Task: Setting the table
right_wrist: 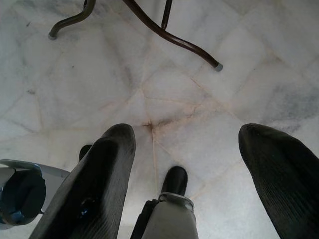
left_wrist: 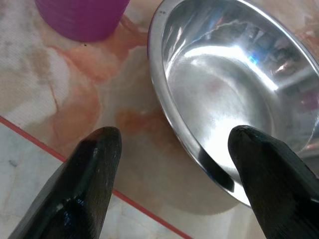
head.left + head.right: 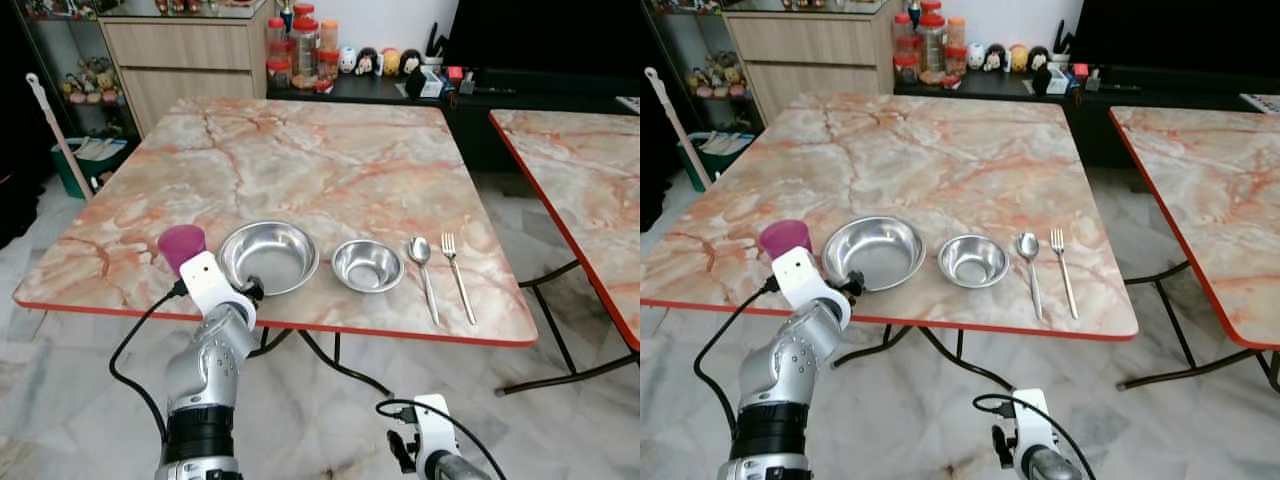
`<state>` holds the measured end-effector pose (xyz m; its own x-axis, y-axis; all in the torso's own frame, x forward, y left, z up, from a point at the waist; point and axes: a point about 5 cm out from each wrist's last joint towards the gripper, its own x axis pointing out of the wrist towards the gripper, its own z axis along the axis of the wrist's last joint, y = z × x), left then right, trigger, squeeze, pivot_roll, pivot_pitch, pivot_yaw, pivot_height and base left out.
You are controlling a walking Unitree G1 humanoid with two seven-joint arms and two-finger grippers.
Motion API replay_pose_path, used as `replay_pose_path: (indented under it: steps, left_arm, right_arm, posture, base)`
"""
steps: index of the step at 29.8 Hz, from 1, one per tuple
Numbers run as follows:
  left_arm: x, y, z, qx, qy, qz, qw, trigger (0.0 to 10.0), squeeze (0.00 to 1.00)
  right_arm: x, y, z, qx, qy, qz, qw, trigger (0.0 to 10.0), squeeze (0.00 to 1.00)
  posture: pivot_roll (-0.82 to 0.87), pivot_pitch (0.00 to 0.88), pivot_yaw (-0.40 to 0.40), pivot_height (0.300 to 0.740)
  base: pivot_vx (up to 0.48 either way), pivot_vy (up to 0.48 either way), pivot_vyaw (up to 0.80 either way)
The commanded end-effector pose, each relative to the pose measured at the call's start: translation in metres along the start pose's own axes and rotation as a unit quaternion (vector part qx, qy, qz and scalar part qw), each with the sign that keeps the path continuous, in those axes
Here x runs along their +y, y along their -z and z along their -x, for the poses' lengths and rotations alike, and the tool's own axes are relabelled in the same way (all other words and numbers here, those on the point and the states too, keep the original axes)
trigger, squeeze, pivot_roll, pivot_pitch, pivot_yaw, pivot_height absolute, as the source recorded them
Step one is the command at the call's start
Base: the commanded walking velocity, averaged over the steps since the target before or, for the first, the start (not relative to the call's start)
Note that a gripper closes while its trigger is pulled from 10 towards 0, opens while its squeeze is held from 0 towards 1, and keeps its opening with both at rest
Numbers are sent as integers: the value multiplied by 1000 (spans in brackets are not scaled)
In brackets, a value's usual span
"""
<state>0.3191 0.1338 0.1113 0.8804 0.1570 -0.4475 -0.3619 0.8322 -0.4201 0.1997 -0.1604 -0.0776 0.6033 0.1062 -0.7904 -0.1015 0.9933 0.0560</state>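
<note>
The left tool [image 2: 169, 164] hovers wide at the table edge [image 2: 55, 154], beside the large bowl [image 2: 234, 94].

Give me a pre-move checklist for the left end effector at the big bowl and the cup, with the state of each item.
1. Left end effector open: ok, its two black fingers stand wide apart.
2. Nothing held: ok, the gap between the fingers shows table and the large bowl's rim.
3. Position: ok, it hovers at the near table edge, by the rim of the large steel bowl.
4. Purple cup upright, apart from the bowl: ok.
5. Small bowl, spoon and fork in a row to the right: ok.
6. Right end effector out of the way: ok, open, hanging low over the floor.
</note>
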Motion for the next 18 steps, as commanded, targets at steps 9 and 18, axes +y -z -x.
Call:
replay_pose_path:
  steps: [9,18]
  left_arm:
    - [-18,-1,-11,-2,-10,5,1000,10000,0]
    - [-21,0,-14,-8,-23,9,1000,10000,0]
  right_arm:
    - [-1,0,0,-5,4,-6,1000,10000,0]
    - [-3,2,1,-4,7,-10,1000,10000,0]
  posture:
    - [11,0,-15,732]
    - [1,0,-10,732]
  base:
    - [0,0,0]
    - [0,0,0]
